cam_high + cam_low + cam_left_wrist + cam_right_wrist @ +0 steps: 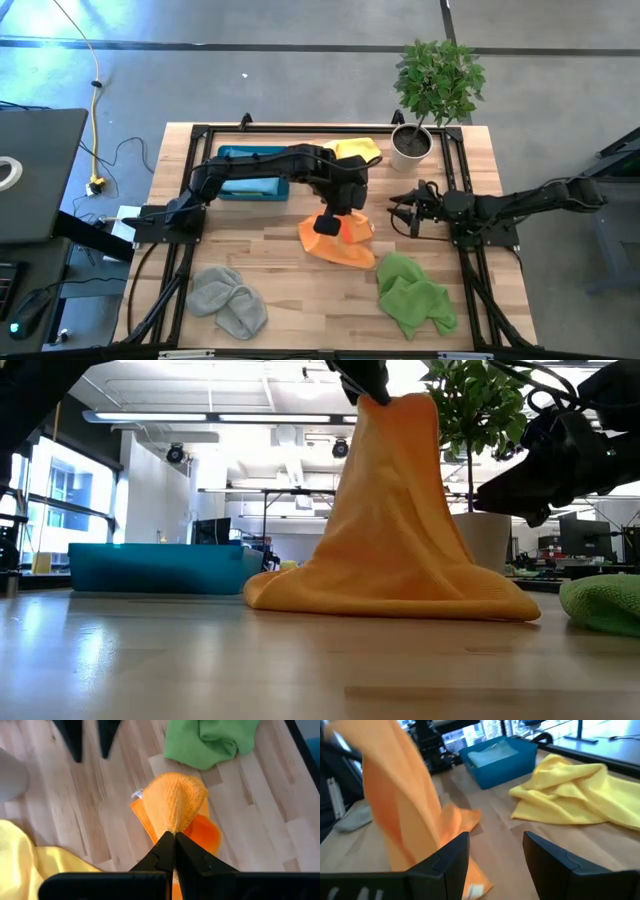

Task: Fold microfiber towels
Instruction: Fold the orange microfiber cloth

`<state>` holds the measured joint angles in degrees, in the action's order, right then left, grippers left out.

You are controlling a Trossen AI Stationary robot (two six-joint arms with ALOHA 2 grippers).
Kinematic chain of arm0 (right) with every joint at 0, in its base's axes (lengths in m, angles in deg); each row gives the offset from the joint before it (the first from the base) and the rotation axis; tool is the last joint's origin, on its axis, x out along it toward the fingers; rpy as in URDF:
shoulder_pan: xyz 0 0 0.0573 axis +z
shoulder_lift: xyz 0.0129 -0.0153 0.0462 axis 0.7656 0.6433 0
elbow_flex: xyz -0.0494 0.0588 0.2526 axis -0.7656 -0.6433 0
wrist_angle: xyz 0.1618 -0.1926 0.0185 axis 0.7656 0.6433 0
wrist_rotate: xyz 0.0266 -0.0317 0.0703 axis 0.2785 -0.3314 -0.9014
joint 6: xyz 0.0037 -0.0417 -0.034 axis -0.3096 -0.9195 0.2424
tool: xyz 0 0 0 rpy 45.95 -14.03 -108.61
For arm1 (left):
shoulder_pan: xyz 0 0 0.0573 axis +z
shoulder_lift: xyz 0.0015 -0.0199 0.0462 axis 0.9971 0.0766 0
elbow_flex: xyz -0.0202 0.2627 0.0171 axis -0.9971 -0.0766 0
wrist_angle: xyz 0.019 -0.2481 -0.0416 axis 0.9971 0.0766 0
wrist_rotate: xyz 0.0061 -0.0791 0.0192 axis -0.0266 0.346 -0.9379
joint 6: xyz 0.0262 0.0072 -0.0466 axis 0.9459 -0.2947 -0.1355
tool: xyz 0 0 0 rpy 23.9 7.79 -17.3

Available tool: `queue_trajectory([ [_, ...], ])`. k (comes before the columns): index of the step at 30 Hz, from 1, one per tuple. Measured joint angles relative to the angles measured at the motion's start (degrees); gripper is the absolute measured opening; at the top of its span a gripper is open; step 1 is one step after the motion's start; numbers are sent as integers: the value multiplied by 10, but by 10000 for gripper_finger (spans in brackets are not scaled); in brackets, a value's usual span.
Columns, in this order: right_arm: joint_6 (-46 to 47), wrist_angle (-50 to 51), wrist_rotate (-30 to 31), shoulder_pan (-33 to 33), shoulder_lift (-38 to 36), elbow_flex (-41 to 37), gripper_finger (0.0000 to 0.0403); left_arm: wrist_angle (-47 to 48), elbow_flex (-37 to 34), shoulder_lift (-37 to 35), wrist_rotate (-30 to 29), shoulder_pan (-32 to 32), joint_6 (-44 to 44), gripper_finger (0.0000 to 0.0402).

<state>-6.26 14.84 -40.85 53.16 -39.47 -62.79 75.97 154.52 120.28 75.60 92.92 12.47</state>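
Centrally, left gripper (174,840) clamped on orange towel (338,243), towel hanging below, right gripper (495,855) apart nearby.

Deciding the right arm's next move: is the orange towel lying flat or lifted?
Lifted. The left gripper, shut on the orange towel, holds one point high; the rest drapes like a tent, its lower edge on the table.

Overhead, table-level, two wrist views
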Motion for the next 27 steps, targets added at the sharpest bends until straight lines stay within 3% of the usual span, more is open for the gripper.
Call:
queue_trajectory([
  [19,-85,-286,13,24,200,0,178,-43,0,-69,-4,2,-19,0],
  [22,-99,-316,44,24,234,0,178,-47,0,-74,-4,2,-18,0],
  [27,-123,-337,38,24,297,33,178,-56,0,-81,-5,2,-15,0],
])
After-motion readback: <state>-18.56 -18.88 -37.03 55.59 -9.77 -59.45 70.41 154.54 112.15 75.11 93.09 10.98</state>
